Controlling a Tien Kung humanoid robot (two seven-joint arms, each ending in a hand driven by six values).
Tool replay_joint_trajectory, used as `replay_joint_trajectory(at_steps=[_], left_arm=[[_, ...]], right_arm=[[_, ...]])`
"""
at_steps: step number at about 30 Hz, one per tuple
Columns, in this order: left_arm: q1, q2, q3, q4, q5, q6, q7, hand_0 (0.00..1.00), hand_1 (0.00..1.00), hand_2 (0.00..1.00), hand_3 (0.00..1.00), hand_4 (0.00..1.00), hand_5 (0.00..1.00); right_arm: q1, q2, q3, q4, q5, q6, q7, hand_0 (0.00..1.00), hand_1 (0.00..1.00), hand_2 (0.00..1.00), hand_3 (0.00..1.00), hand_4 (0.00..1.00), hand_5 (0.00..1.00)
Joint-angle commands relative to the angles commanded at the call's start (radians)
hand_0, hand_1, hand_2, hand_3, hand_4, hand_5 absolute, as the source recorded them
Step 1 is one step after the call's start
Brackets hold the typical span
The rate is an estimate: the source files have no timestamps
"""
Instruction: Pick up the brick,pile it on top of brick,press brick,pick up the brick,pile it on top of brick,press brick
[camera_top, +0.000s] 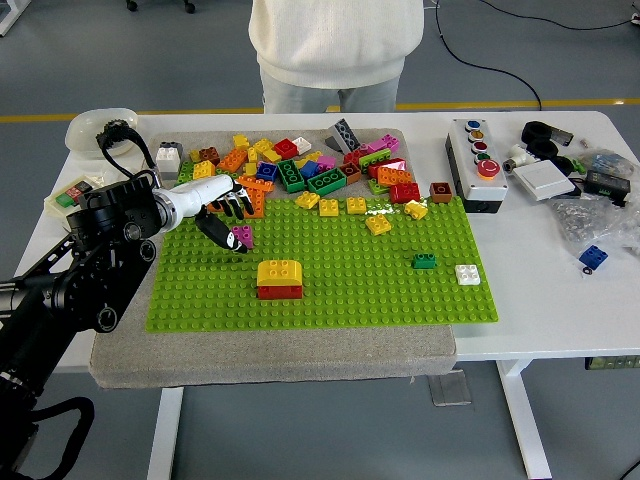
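Note:
My left hand (226, 214) reaches in from the left over the far left part of the green baseplate (330, 295). Its fingers (236, 201) are spread above an orange brick (254, 208) and hold nothing. Its thumb tip lies against a small magenta brick (242, 236) standing on the plate. A yellow brick (279, 270) sits stacked on a red brick (280, 291) near the plate's middle front. A dark green brick (424, 261) and a white brick (467, 273) stand on the right part of the plate. My right arm is out of view.
Several loose coloured bricks (310, 170) lie heaped along the plate's far edge. A person in a white top (335, 45) stands at the far side, hands out of view. A button box (476, 160), clutter at the far right and a blue brick (593, 257) lie on the white table.

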Motion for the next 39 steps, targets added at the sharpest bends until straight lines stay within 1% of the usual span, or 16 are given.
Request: replay_joint_trajectory(at_steps=[10, 11, 16, 17, 28, 29, 34, 35, 39], left_arm=[[0.003, 0.003, 0.014, 0.008, 0.000, 0.016, -0.005, 0.690, 0.620, 0.585, 0.599, 0.998, 0.140], [0.002, 0.003, 0.014, 0.010, 0.000, 0.019, -0.005, 0.689, 0.612, 0.577, 0.595, 0.988, 0.123], [0.002, 0.002, 0.014, 0.016, 0.000, 0.034, -0.005, 0.689, 0.612, 0.577, 0.595, 0.988, 0.123], [0.002, 0.002, 0.015, 0.017, 0.000, 0.036, -0.005, 0.677, 0.599, 0.557, 0.578, 0.964, 0.094], [0.010, 0.000, 0.021, 0.028, 0.000, 0.050, -0.005, 0.677, 0.596, 0.556, 0.576, 0.964, 0.099], [0.010, 0.000, 0.021, 0.029, 0.000, 0.052, -0.005, 0.657, 0.586, 0.547, 0.560, 0.948, 0.079], [0.009, -0.001, 0.022, 0.034, 0.000, 0.065, -0.005, 0.657, 0.586, 0.547, 0.560, 0.948, 0.079], [0.009, -0.002, 0.022, 0.036, 0.000, 0.068, -0.005, 0.619, 0.544, 0.517, 0.533, 0.910, 0.042], [0.009, -0.003, 0.024, 0.038, 0.000, 0.077, -0.004, 0.619, 0.544, 0.517, 0.533, 0.910, 0.042]], right_arm=[[-0.001, 0.000, 0.003, 0.000, 0.000, -0.001, 0.000, 0.740, 0.647, 0.712, 0.592, 0.812, 0.370], [-0.001, 0.000, 0.003, 0.000, 0.001, -0.001, 0.000, 0.741, 0.647, 0.712, 0.593, 0.812, 0.369], [-0.001, 0.000, 0.002, 0.000, 0.001, -0.001, 0.000, 0.741, 0.647, 0.712, 0.593, 0.812, 0.369], [-0.001, 0.000, 0.002, 0.000, 0.001, -0.001, 0.000, 0.741, 0.647, 0.711, 0.594, 0.813, 0.369], [-0.003, 0.001, -0.002, 0.000, -0.001, 0.001, 0.001, 0.741, 0.647, 0.712, 0.594, 0.814, 0.369], [-0.004, 0.001, -0.001, 0.000, -0.002, 0.001, 0.001, 0.741, 0.647, 0.711, 0.595, 0.814, 0.370], [-0.004, 0.002, -0.002, 0.000, -0.002, 0.001, 0.000, 0.741, 0.647, 0.711, 0.595, 0.814, 0.370], [-0.004, 0.002, -0.001, 0.000, -0.003, 0.001, 0.000, 0.741, 0.648, 0.712, 0.595, 0.814, 0.369], [-0.003, 0.002, -0.002, 0.000, -0.003, 0.002, 0.000, 0.741, 0.648, 0.712, 0.595, 0.814, 0.369]])
